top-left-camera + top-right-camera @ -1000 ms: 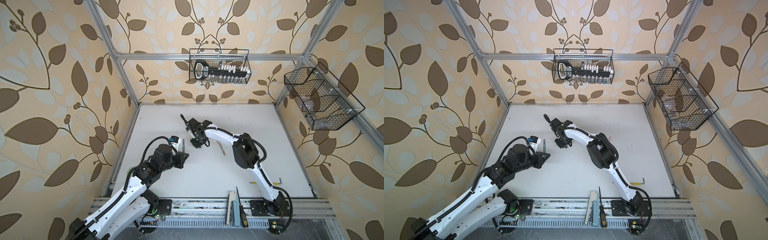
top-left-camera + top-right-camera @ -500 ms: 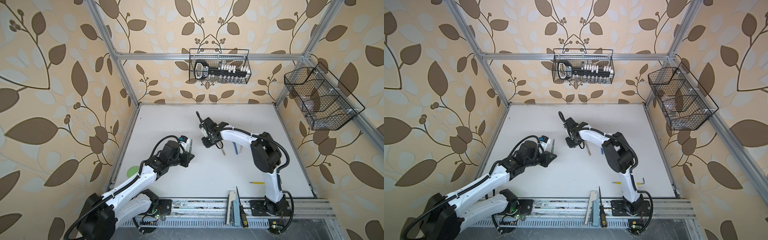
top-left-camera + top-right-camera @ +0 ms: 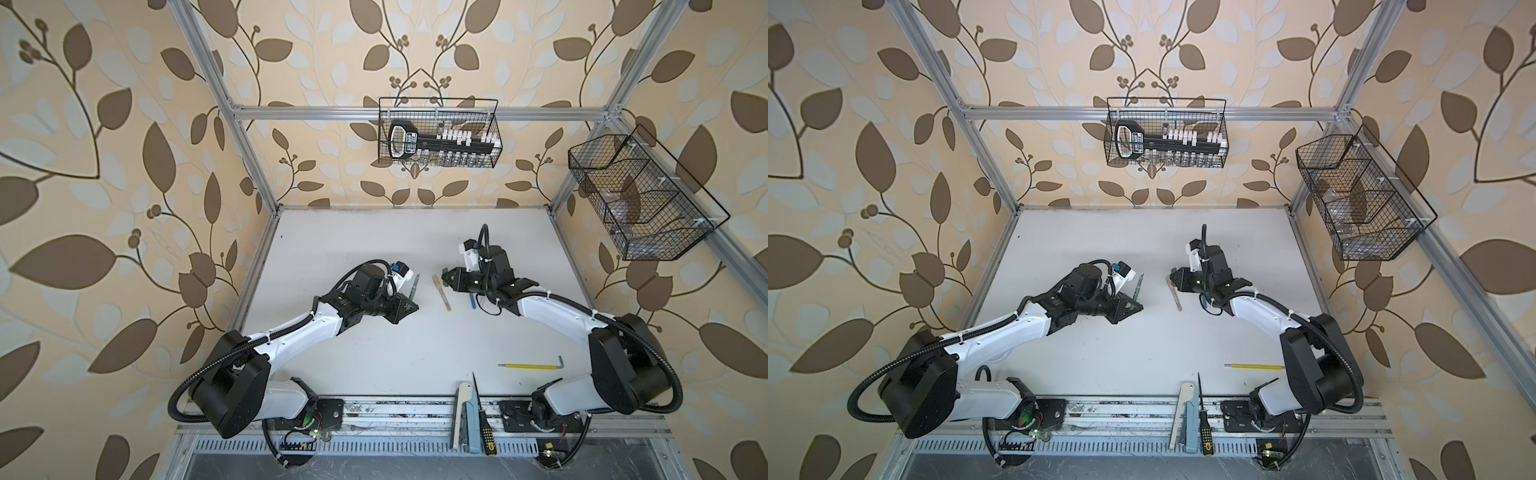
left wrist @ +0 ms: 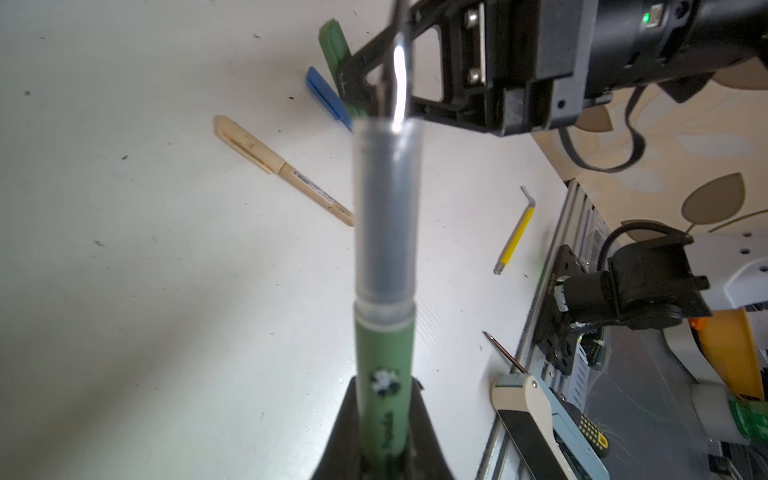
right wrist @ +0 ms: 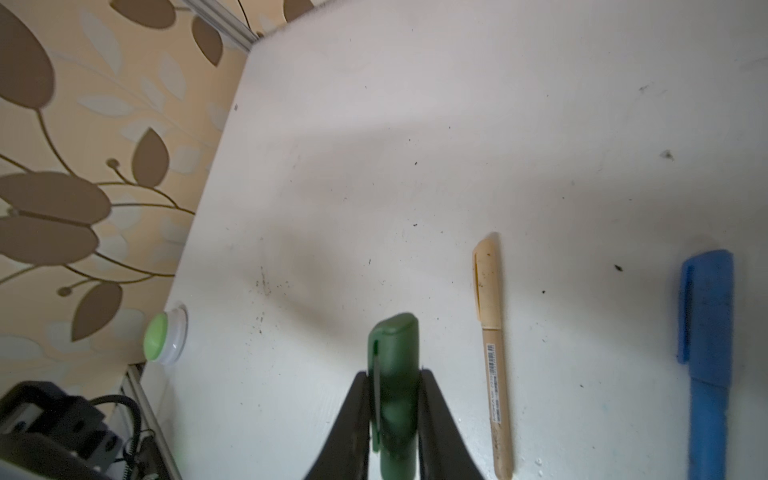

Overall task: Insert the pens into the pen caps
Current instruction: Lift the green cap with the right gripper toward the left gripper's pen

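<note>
Uncapped green pen [image 4: 384, 353], separate green cap [image 5: 395, 353]

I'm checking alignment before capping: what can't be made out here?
green pen tip, left wrist view: blurred, with glare.
green cap, near end, right wrist view: blurred inside the right end effector.
blue pen, right wrist view: cut off by the frame edge.
tan pen, its print, both top views: too small.

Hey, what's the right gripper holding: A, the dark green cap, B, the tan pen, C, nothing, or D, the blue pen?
A: in the right wrist view the right gripper is closed on the dark green cap, while the tan pen and the blue pen lie loose on the table.
</note>
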`<move>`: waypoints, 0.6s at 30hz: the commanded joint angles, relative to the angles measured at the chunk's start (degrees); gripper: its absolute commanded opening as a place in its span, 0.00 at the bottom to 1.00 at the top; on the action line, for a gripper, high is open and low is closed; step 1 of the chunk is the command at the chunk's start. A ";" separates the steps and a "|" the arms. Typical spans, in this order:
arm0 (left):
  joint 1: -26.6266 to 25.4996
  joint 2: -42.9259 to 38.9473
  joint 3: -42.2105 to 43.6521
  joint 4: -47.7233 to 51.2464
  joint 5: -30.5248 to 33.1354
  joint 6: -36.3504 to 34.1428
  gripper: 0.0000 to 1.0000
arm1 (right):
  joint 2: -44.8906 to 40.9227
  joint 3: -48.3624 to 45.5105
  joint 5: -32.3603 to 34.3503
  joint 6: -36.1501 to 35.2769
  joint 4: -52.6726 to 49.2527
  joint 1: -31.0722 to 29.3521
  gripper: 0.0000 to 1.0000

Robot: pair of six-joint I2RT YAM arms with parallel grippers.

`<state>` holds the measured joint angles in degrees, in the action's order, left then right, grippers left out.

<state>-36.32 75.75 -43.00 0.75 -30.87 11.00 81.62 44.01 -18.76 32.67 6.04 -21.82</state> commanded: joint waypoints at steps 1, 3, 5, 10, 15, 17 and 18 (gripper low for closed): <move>-1.75 0.67 -2.82 -1.91 -3.73 -0.99 0.00 | -3.66 -3.85 -4.01 7.80 13.41 0.19 0.20; -2.79 1.14 -3.46 -1.60 -3.78 -0.90 0.00 | -5.23 -6.09 -4.89 10.99 18.60 0.62 0.20; -3.53 1.46 -3.84 -1.50 -3.76 -0.48 0.00 | -6.76 -8.54 -5.04 14.56 24.15 1.11 0.20; -4.90 2.10 -4.02 -2.34 -4.02 0.56 0.00 | -7.20 -11.21 -6.83 20.81 34.05 1.61 0.21; -5.17 2.65 -4.19 -2.29 -3.95 0.86 0.00 | -7.26 -11.16 -8.92 23.41 37.93 1.20 0.21; -5.26 2.60 -4.27 -2.34 -4.02 1.01 0.00 | -7.86 -11.24 -9.00 23.75 38.58 0.53 0.22; -5.26 2.62 -4.36 -2.34 -4.01 0.95 0.00 | -7.96 -11.23 -8.92 23.70 38.78 0.19 0.22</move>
<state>-41.28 78.54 -45.10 0.21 -33.08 11.81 74.85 33.47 -26.06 53.67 39.92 -20.82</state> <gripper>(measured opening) 0.120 0.216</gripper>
